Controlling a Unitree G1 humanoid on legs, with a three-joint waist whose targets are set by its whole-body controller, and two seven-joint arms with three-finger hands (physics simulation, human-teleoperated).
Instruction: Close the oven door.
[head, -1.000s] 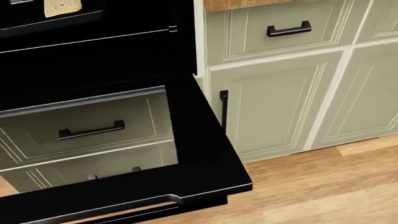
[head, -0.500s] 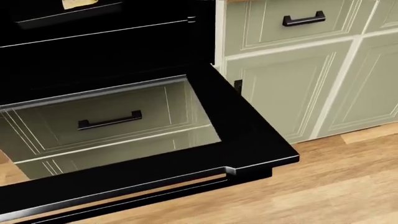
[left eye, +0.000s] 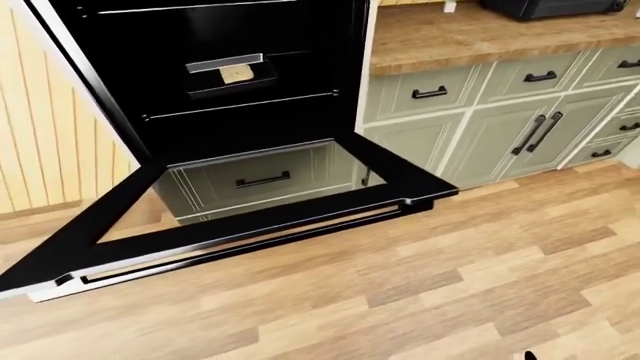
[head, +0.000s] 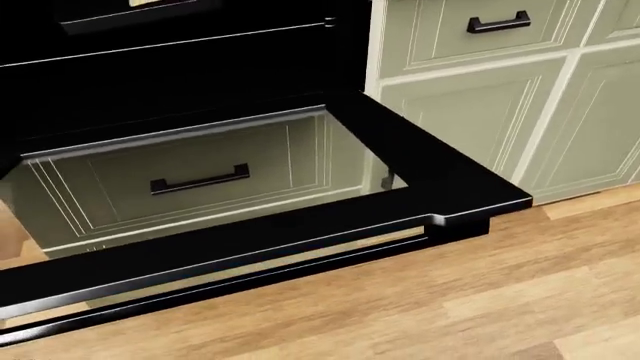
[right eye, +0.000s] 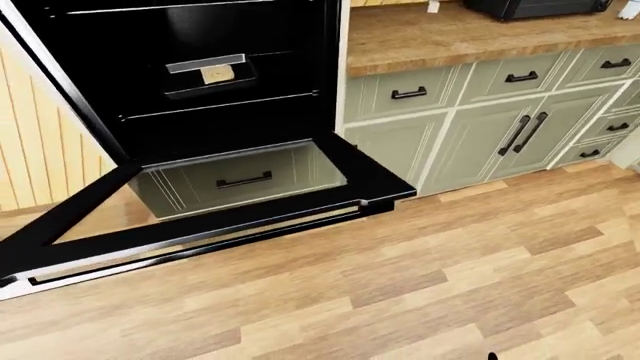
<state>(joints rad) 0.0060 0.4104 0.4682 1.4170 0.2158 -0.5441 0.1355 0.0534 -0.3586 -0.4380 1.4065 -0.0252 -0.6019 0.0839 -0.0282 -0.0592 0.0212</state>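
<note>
The black oven stands open at the upper left of the left-eye view. Its door lies folded down flat, about level, above the wood floor. Green drawer fronts show through the door glass. The door's long bar handle runs along the edge nearest me; it also shows in the head view. A dark tray with a pale, bread-like piece sits on a rack inside. Neither hand shows in any view.
Sage-green cabinets with black handles stand right of the oven under a wooden counter that carries a dark appliance. A yellow panelled wall is at the left. Wood floor fills the lower part.
The whole head view has shifted: door and cabinets slide right and up in the picture, so the camera has moved. The door itself stays down flat.
</note>
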